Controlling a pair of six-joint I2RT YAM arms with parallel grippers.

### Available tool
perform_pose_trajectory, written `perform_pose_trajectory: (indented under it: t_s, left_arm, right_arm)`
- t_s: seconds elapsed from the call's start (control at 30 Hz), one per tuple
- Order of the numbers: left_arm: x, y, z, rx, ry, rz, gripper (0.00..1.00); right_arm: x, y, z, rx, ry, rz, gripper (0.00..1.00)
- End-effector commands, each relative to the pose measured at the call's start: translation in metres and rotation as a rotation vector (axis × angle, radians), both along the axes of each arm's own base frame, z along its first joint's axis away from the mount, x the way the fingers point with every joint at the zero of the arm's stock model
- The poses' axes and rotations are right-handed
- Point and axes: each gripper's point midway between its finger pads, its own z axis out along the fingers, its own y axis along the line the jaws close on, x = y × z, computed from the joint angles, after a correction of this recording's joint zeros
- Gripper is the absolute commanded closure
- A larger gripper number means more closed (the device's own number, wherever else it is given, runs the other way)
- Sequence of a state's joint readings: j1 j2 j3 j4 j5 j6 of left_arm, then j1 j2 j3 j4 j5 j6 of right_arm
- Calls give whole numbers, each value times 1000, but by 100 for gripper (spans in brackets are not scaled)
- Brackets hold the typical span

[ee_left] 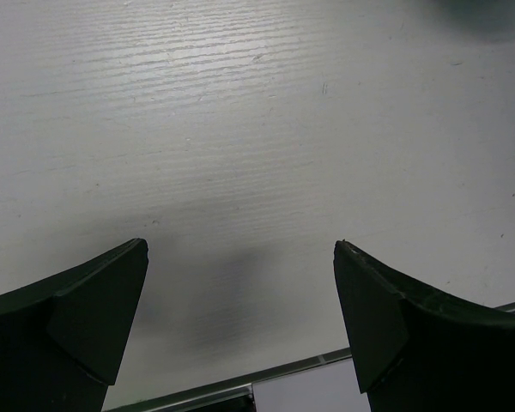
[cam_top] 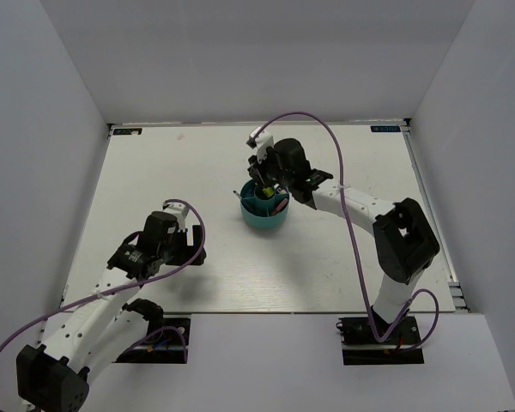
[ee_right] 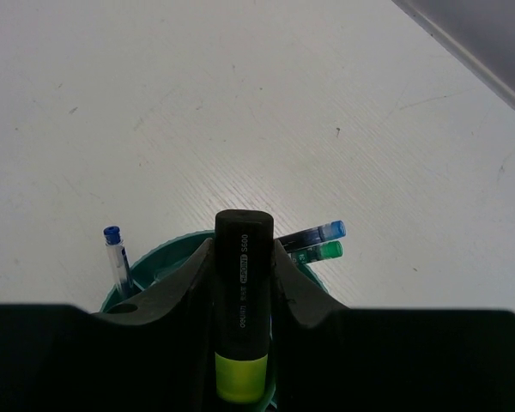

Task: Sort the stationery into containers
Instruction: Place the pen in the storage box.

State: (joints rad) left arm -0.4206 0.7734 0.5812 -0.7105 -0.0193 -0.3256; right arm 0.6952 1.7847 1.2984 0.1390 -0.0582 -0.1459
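The round teal organizer (cam_top: pixel 266 216) stands at the table's middle; its rim also shows in the right wrist view (ee_right: pixel 159 257). My right gripper (cam_top: pixel 268 184) hangs over it, shut on a black highlighter with a yellow-green cap (ee_right: pixel 240 292), cap end toward the wrist. A thin blue pen (ee_right: pixel 116 257) stands in the organizer at left. A blue-capped pen (ee_right: pixel 319 233) and a green-capped pen (ee_right: pixel 320 251) lean out at right. My left gripper (ee_left: pixel 240 283) is open and empty above bare table, near the front left (cam_top: pixel 173 249).
White walls enclose the table on three sides. The table's front edge with a metal strip (ee_left: pixel 309 363) lies just below my left fingers. A purple cable (cam_top: pixel 326 137) arches over the right arm.
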Motion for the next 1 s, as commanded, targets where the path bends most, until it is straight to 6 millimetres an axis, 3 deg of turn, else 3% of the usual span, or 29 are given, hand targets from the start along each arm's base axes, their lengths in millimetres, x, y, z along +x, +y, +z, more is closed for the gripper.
perform_pose_trajectory:
  t_s: [0.0,0.13,0.63,0.87,0.9,0.97]
  left_arm:
    - [3,2,1,10,-15,8,0]
    - [4,3,2,11,-17,9,0]
    - [3,4,1,16,-16,14,0]
    - [3,5,1,20,-18,15,0]
    - [4,4,2,17,-18,15,0]
    - [3,5,1,20,-16,14,0]
  right_arm:
    - [5,-3,39,68,-97,-18,100]
    - [3,-4,43,75,-96,-16,100]
    - [-9,-12,30,58,-70,-11,100]
    - [-13,-16,32,50,-76,-6,73]
    - [-14,-16,34,52,-77,-5,65]
    - [-15,-18,36,45,-80,-2,60]
